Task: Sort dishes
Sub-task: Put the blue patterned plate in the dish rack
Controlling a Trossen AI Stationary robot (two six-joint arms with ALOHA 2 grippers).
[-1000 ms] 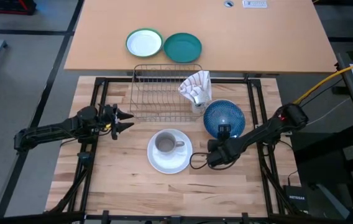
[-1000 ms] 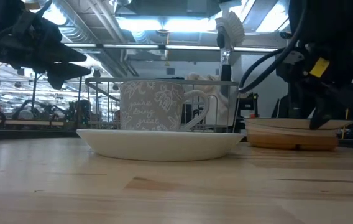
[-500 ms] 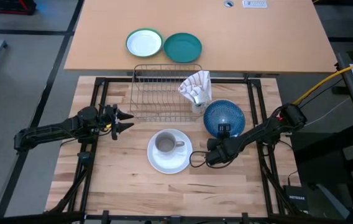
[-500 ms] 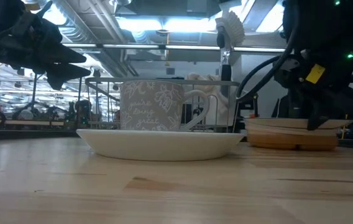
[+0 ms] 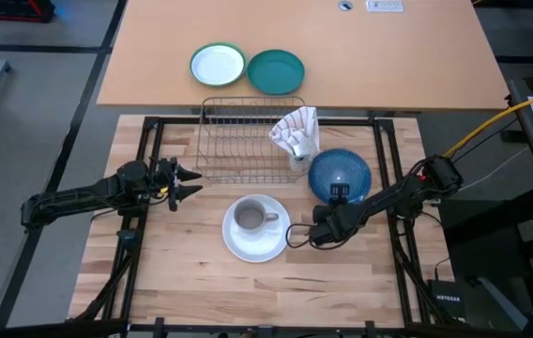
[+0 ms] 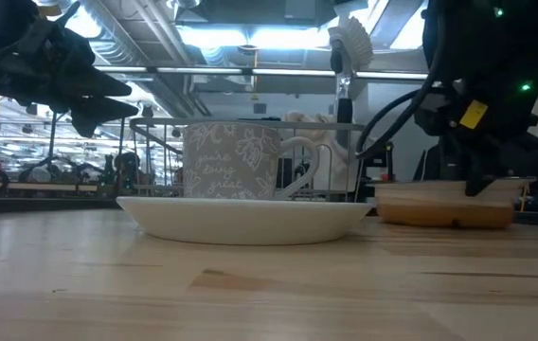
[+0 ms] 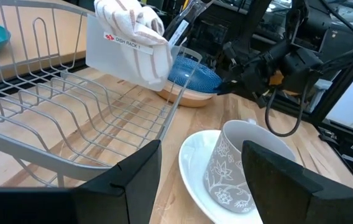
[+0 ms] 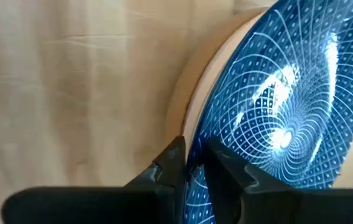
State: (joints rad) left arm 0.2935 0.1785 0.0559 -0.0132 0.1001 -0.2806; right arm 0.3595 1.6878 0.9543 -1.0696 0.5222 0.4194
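A stack of plates stands right of centre: a dark blue patterned plate (image 5: 340, 172) on top, a tan wooden plate (image 6: 449, 210) at the bottom. My right gripper (image 5: 339, 195) slants down onto the stack's near edge and is shut on the blue plate (image 8: 276, 93). A grey mug (image 5: 251, 218) stands upright in a white plate (image 5: 259, 246) at the table's middle. My left gripper (image 5: 191, 181) waits open above the table's left part, pointing at the mug (image 7: 235, 168). My right gripper pinches the blue plate's near rim (image 8: 192, 177) between its two fingers, one finger (image 8: 229, 171) on the plate's upper face, the other (image 8: 170, 163) at the outer edge beside the plates below. The fingers slant down from the table's near side. The plate lies on the stack.
A wire dish rack (image 5: 243, 145) stands behind the mug, with a white cloth holder (image 5: 296, 131) in its right corner. A green-rimmed white plate (image 5: 218, 66) and a teal plate (image 5: 276, 71) lie on the far tabletop. Bare wood lies at the near edge.
My right gripper has stayed at the blue plate's near rim with only a slight shift; the stack, the mug and its plate have kept their places.
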